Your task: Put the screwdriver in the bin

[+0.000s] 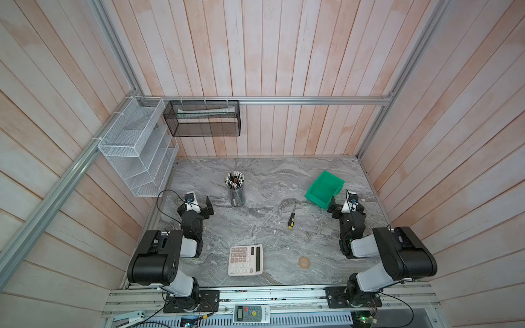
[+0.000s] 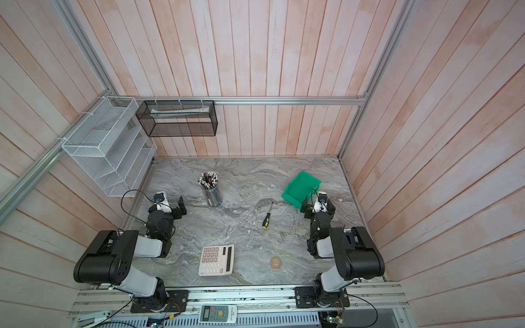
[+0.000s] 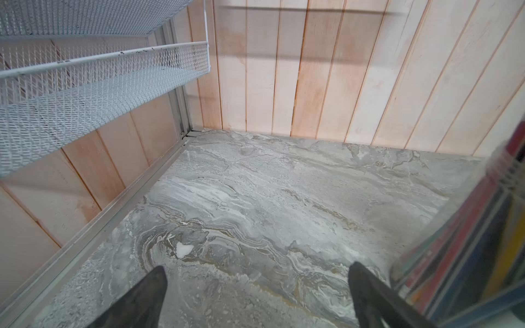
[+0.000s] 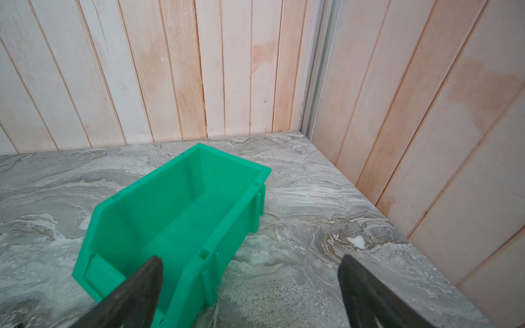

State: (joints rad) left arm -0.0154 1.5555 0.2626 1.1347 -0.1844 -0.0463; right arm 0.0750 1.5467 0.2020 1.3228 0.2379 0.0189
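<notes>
lying on the marble table (image 1: pixel 261 181), the screwdriver (image 1: pixel 291 216) sat near the bin (image 1: pixel 315 201); right gripper (image 4: pixel 251 261) and left gripper (image 3: pixel 257 268) both gaped wide, holding nothing.

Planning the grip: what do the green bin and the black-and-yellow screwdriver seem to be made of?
The bright green open-top bin looks like moulded plastic: uniform colour, slight sheen, ribbed outer walls. The small black-and-yellow screwdriver seems to have a plastic or rubber handle, though it is too small to tell which. Its thin dark shaft is probably metal.
</notes>
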